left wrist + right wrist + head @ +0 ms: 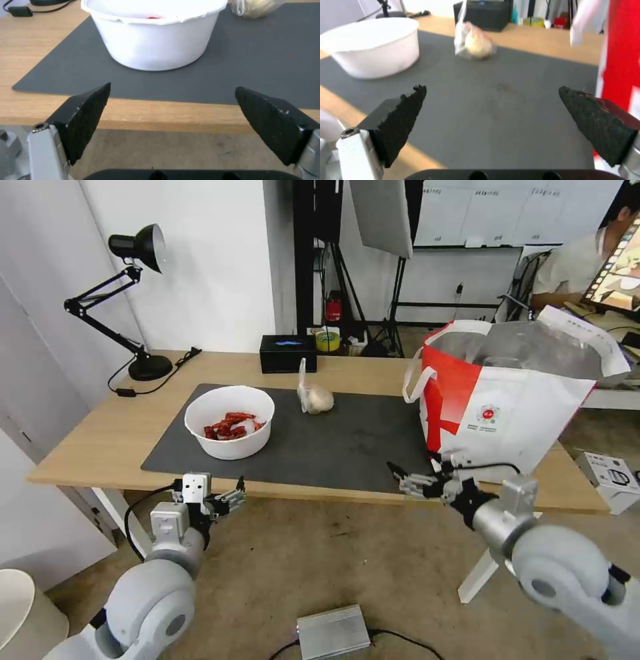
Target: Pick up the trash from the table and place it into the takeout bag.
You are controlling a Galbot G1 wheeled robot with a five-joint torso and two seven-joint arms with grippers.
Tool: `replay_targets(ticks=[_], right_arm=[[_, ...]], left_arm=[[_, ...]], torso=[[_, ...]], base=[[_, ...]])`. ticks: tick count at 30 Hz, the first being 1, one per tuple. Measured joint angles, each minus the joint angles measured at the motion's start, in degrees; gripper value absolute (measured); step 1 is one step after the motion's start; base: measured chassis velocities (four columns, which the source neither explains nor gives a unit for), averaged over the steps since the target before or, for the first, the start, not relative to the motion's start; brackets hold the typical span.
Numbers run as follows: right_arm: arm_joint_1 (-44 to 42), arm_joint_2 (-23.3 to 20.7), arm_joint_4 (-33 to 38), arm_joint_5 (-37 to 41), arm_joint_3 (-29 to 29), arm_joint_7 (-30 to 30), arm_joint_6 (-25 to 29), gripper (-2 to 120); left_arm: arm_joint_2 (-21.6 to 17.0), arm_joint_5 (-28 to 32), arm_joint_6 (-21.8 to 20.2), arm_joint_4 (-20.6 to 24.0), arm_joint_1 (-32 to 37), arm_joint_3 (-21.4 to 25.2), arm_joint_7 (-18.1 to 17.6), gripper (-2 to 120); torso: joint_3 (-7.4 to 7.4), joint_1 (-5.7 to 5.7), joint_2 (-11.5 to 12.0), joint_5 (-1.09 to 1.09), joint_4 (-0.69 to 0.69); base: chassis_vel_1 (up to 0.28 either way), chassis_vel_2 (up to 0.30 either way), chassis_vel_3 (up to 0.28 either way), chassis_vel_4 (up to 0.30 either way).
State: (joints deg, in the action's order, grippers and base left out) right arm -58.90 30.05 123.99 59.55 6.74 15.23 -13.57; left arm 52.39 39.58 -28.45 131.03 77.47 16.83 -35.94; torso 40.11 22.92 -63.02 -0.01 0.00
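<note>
left gripper [235,499] sits just off the near edge of the long light-wood table [100,433], a little above tabletop level, fingers spread wide with nothing between them. the white round bowl with red scraps [230,421] is straight ahead of it on the left part of the large dark grey rectangular mat [347,447], apart from the fingertips, no contact. in the left wrist view the bowl [156,37] sits centred between and beyond the two black pads [88,110], with the mat's edge and a strip of bare wood between them

right gripper [408,481] is at the near edge of the table on the right side, over the mat's front border, jaws also wide apart and holding nothing. the large white-and-red insulated takeout bag with silver foil lining [507,407] stands upright just beside and behind it, on the right end of the mat, mouth open, white loop handle [413,380] hanging on its left face. in the right wrist view the bag's red side [621,50] runs along one edge, near one fingertip

small knotted clear plastic bag with a pale lump inside [313,395] lies on the mat between bowl and takeout bag, toward the far edge, well apart from both grippers. from the right wrist it shows ahead [474,43], past a stretch of bare mat, with the bowl [373,47] off to the side

black tissue box [288,353] sits on the bare wood behind the mat; black desk lamp [133,300] stands on the far left corner of the table
</note>
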Motion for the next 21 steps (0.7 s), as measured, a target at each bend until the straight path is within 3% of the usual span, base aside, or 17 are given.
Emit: replay_targets(ticks=[6, 10, 21], right_arm=[[12.22, 2.72, -5.69, 0.88, -10.20, 0.18, -0.74, 100], [24.75, 7.74, -13.04, 0.87, -19.26, 0.48, -1.32, 100], [39.72, 16.32, -26.80, 0.23, -30.43, 0.51, -4.70, 100]], left_arm=[[0.11, -0.03, -0.08, 0.07, -0.05, -0.07, -0.05, 100], [-0.01, -0.07, -0.12, 0.22, 0.52, 0.18, -0.13, 100], [0.10, -0.25, -0.14, 0.16, 1.07, 0.42, -0.23, 100]], torso=[[0.00, 0.00, 0.00, 0.03, 0.00], [0.00, 0.01, 0.00, 0.01, 0.02], [0.00, 0.00, 0.00, 0.00, -0.01]], base=[[0.000, 0.000, 0.000, 0.000], [0.000, 0.000, 0.000, 0.000], [0.000, 0.000, 0.000, 0.000]])
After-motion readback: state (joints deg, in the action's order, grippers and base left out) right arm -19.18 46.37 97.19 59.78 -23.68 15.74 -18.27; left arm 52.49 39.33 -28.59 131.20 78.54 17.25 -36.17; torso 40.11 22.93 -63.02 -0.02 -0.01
